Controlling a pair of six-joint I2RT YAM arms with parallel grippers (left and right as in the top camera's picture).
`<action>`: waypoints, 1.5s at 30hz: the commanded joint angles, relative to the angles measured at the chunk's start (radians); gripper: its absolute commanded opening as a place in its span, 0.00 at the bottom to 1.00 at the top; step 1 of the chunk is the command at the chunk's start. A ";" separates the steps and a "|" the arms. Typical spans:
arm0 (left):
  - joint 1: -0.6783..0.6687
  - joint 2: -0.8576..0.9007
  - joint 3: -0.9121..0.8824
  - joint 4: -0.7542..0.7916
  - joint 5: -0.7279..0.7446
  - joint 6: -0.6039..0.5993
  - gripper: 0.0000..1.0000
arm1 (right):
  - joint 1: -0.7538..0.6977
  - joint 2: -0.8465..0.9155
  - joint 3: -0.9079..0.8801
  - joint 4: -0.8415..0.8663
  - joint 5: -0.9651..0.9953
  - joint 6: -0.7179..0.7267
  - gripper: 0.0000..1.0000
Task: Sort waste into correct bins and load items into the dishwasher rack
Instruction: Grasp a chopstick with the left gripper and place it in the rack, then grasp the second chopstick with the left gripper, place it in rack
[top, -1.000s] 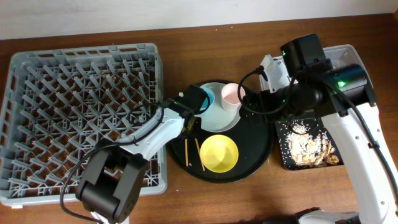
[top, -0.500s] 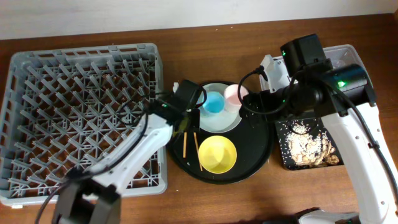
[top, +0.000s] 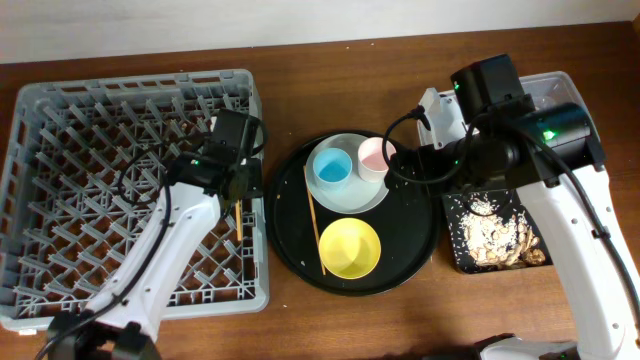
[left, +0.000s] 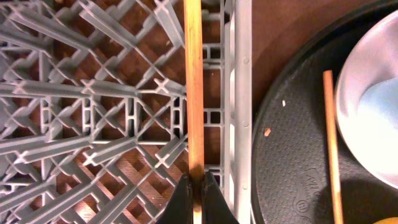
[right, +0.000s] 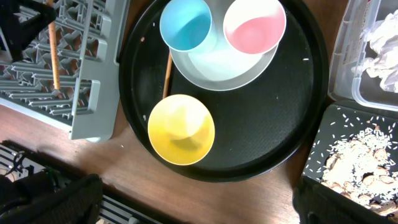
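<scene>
My left gripper (top: 240, 192) (left: 198, 194) is shut on a wooden chopstick (top: 241, 222) (left: 194, 87), held over the right side of the grey dishwasher rack (top: 60, 100) (left: 74, 93). The second chopstick (top: 313, 218) (left: 333, 143) lies on the round black tray (top: 410, 250). On that tray the blue cup (top: 331, 167) and pink cup (top: 373, 154) stand on the pale plate (top: 352, 194), and the yellow bowl (top: 351, 248) sits in front. My right gripper (right: 196, 194) is open and empty above the tray's right side.
A shallow black tray (top: 455, 262) with beige food scraps (top: 495, 235) sits right of the round tray. Behind it a clear tub (top: 545, 88) holds a white tissue (right: 382, 37). Bare wooden table lies in front of the round tray.
My left gripper has lifted one chopstick off the round tray and carried it left, over the rack's right side. The right arm has not moved.
</scene>
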 joint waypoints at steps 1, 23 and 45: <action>0.007 0.081 -0.003 0.019 -0.015 0.024 0.01 | 0.005 -0.003 0.006 0.000 -0.005 -0.010 0.99; -0.243 0.051 -0.060 0.097 0.397 -0.130 0.39 | 0.005 -0.003 0.006 0.000 -0.005 -0.010 0.99; -0.327 0.332 -0.131 0.277 0.087 -0.372 0.10 | 0.005 -0.003 0.006 0.000 -0.005 -0.010 0.99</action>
